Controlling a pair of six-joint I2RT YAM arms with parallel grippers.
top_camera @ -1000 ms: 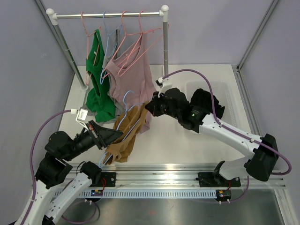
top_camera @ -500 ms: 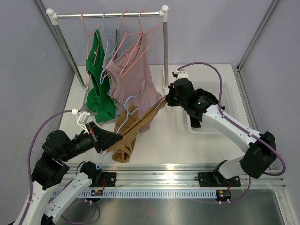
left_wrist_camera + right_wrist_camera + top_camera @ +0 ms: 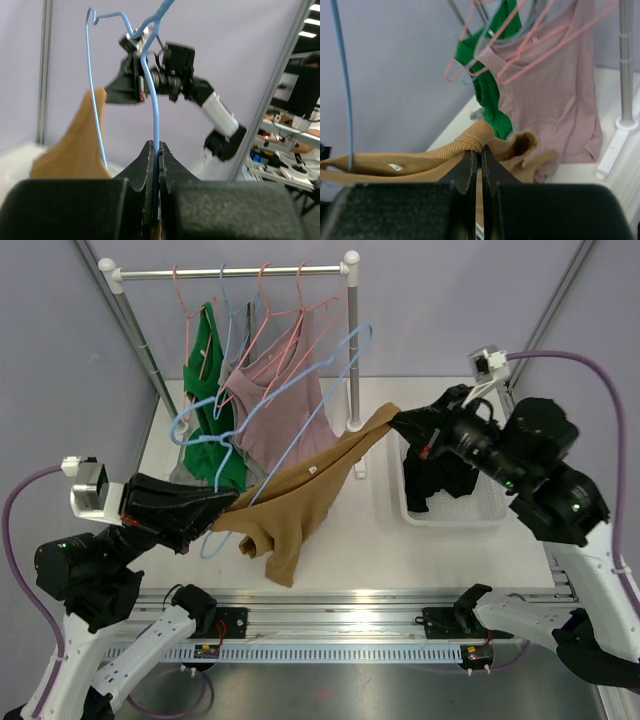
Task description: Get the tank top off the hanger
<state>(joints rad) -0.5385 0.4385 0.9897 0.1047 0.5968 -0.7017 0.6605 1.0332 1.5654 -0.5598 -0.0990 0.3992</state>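
Observation:
A tan ribbed tank top [image 3: 300,490] hangs stretched in the air between my two grippers. My right gripper [image 3: 395,423] is shut on its bunched strap [image 3: 470,142], lifted high near the rack post. My left gripper [image 3: 232,500] is shut on the wire of a blue hanger [image 3: 300,405], which rises from the jaws with its hook [image 3: 107,17] pointing left. The left end of the tank top [image 3: 75,145] lies close to the hanger by my left fingers. In the right wrist view the blue wire [image 3: 344,85] runs down to the fabric [image 3: 395,162]; whether it is still threaded through, I cannot tell.
A clothes rack [image 3: 230,273] stands at the back with pink hangers, a green top [image 3: 205,370] and a pink top [image 3: 290,400]; its right post [image 3: 352,340] is close to the hanger. A white bin [image 3: 450,520] holding a black garment [image 3: 440,475] sits below my right arm.
My right arm has pulled the strap up and to the right. My left arm has lifted the hanger. The tank top has gone from bunched on the hanger to drawn out long.

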